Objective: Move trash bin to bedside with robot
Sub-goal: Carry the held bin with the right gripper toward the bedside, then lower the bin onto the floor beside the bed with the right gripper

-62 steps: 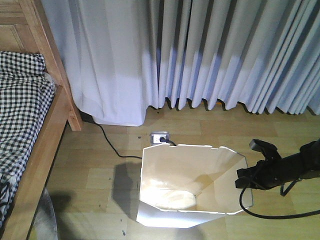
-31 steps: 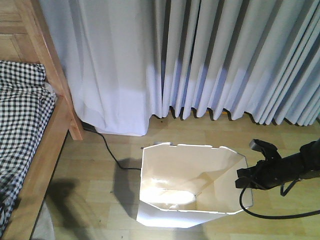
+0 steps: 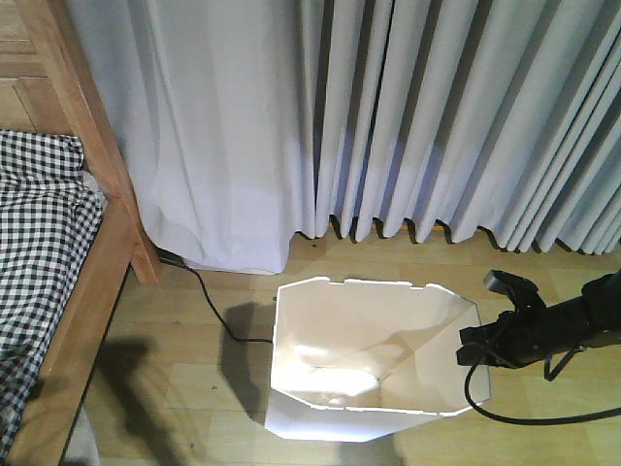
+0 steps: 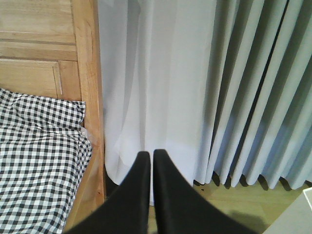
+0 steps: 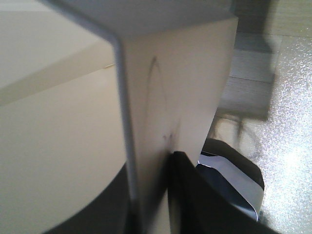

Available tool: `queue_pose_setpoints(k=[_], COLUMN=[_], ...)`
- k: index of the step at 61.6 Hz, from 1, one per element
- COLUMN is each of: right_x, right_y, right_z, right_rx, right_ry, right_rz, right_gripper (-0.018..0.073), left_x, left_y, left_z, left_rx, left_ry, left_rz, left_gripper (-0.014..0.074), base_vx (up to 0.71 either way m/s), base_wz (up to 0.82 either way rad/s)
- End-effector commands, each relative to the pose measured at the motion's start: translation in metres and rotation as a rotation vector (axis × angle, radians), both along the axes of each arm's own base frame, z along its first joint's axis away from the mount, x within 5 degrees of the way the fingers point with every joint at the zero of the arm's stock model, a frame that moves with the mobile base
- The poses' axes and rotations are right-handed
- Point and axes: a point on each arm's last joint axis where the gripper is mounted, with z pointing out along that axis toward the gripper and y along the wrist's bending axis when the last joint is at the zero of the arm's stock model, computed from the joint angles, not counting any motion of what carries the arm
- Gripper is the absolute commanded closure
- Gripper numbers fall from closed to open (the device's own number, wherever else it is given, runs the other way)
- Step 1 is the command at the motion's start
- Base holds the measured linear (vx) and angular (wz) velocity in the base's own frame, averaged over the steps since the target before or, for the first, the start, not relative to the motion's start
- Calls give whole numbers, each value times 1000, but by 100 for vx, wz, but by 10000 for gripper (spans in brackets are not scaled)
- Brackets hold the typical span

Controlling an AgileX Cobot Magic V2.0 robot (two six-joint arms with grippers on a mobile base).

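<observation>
Closest in, the right gripper (image 5: 148, 214) is seen clamped on the right-hand wall of the trash bin (image 5: 63, 122), one dark finger inside the cream wall and the other (image 5: 185, 195) outside it, so the thin plastic is pinched just below the rim. From the front view the same right gripper (image 3: 473, 346) is found at the bin's right edge, with the arm reaching in from the right. The trash bin (image 3: 340, 330) is stood upright on the wooden floor (image 3: 175, 359), open mouth up, its longer side laid across the view from left to right. The whole body of the bin is therefore placed between the holding gripper and the bed. The bed frame (image 3: 92, 282) with its checked bedding (image 3: 39, 223) lies to the robot's left of the bin, apart from it, with a strip of bare floor and a black cable (image 3: 209, 301) between them. The coming move is judged to be a forward one, across the bin's long axis, led by the bin's far wall. The left gripper (image 4: 148, 165) is held nearer the bed, fingers pressed together on nothing, pointed at the bed post (image 4: 87, 73) and the curtain (image 4: 195, 73) behind. The curtain (image 3: 388, 116) is hung just beyond the bin's far side.
</observation>
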Motion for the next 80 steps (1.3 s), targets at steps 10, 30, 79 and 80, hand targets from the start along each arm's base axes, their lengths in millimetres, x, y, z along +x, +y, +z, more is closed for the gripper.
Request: queue_pose_setpoints(k=[10,30,79,80], right_x=[13,13,78,79], right_y=[14,13,-24,-25], right_z=[35,35,0,-1], right_rx=[222,217,-46,-43], right_ry=[-97,-98,-63,-62], right_rz=[9,4,-113,-117], right_gripper=[564,564,547,547], left_x=[1,1,1,1], left_y=[0,0,0,0], left_z=[1,1,1,1], left_rx=[-10,-10,-10,-10], left_ry=[-65,-65,-65,-65], left_rz=[3,3,3,3], left_gripper=[602,602,602,602], base_vx=[1,0,0,0], base_wz=[-1,0,0,0])
